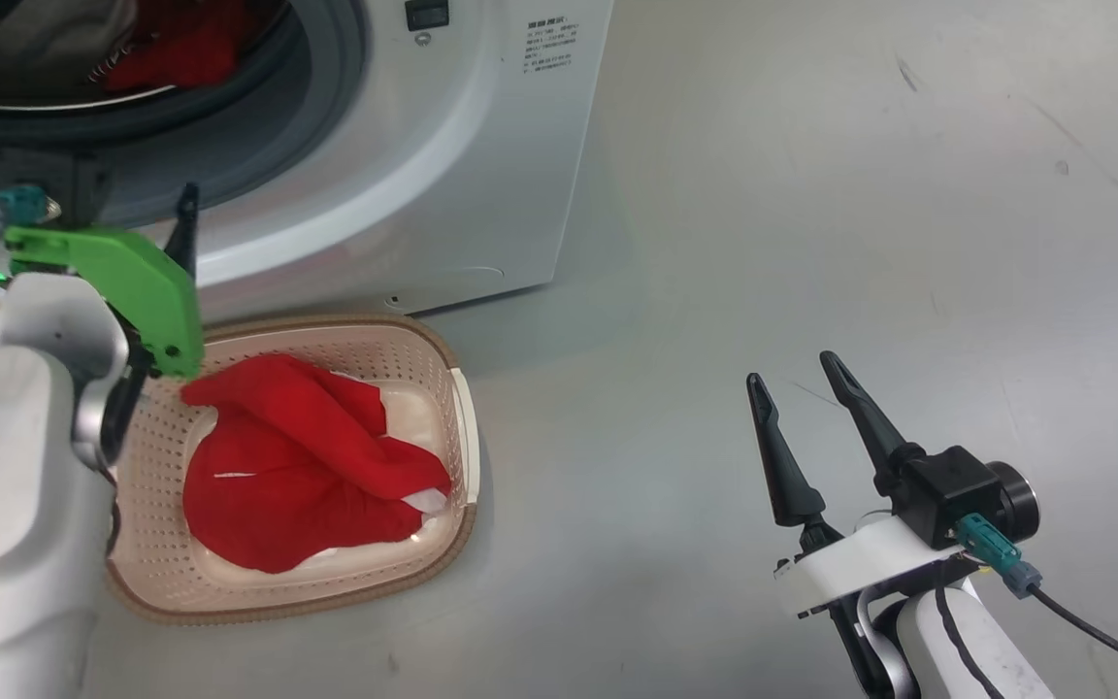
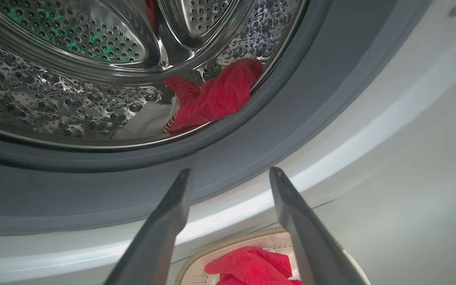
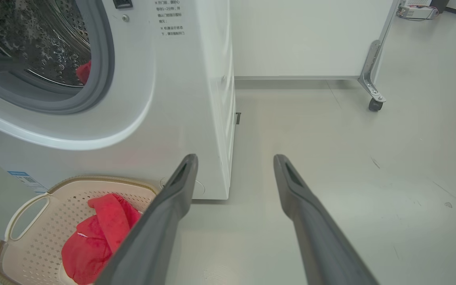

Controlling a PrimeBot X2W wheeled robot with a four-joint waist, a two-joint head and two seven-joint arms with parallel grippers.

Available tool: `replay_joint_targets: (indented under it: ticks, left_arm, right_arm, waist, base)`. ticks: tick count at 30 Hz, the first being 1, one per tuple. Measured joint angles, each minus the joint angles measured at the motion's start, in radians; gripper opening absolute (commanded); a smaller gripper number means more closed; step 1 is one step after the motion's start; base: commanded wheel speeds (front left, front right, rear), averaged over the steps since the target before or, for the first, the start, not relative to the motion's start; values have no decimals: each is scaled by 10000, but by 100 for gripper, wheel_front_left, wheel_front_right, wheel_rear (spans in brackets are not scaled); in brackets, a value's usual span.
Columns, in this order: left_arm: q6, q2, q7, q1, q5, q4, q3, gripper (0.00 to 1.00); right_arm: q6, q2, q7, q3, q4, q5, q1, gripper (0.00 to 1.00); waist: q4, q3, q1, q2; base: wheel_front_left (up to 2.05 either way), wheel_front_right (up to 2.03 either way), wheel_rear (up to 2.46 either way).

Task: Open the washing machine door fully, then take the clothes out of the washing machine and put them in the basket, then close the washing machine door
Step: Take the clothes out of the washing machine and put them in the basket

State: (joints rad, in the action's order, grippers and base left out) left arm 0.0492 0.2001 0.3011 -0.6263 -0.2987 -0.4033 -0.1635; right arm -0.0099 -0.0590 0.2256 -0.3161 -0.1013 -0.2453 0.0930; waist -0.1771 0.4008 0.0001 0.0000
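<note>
There is one washing machine (image 1: 404, 194), one basket (image 1: 326, 335) and two tools. One red garment (image 1: 297, 466) lies crumpled in the basket. A second red garment (image 2: 216, 99) sits at the lower front of the steel drum (image 2: 54, 99), touching a pale cloth (image 2: 145, 120).

The basket stands on a smooth, pale grey floor (image 1: 860, 194) marked with a few scuffs, just in front of the machine's base. Beyond the machine's side, a white panel (image 3: 311, 35) stands on a caster (image 3: 374, 105).

The left arm is raised over the basket's left edge. Its tool (image 2: 230, 171) points at the grey rubber ring (image 2: 291, 103) below the drum, with its fingers spread and holding nothing. The right tool (image 1: 792, 369) hangs low over bare floor, well apart from the basket. Its fingers are also spread and empty.
</note>
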Motion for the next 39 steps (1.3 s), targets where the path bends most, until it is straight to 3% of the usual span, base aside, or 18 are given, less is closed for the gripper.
replay_joint_targets:
  ticks: [13, 28, 31, 32, 33, 39]
  left_arm:
    - [105, 1156, 1220, -2620, 295, -683, 180, 100]
    - [174, 1434, 1415, -4036, 575, -1701, 171, 100]
    - [-33, 1484, 1400, -4262, 805, -1910, 203, 100]
    - [-94, 1492, 1363, -4318, 834, -2011, 232, 45]
    - [-148, 1509, 1361, -4337, 851, -2086, 242, 1]
    - [-313, 1498, 1014, -4535, 1106, -2288, 130, 0]
  right_arm:
    - [88, 58, 151, -297, -180, -190, 832, 100]
    - [84, 119, 221, -556, -550, -593, 1341, 100]
    - [75, 127, 221, -554, -566, -673, 1458, 100]
    - [73, 130, 222, -560, -581, -713, 1515, 100]
    - [71, 134, 222, -568, -591, -713, 1559, 100]
    - [-33, 142, 224, -497, -562, -713, 1698, 100]
  waist:
    - [-916, 1381, 0, 0]
    - [-1826, 2357, 0, 0]
    - [-1887, 2497, 0, 0]
    - [-1899, 2532, 0, 0]
    - [-1909, 2555, 0, 0]
    - [-1849, 2607, 0, 0]
  base:
    - [0, 0, 0]
    - [0, 0, 0]
    - [0, 0, 0]
    - [0, 0, 0]
    - [0, 0, 0]
    - [0, 0, 0]
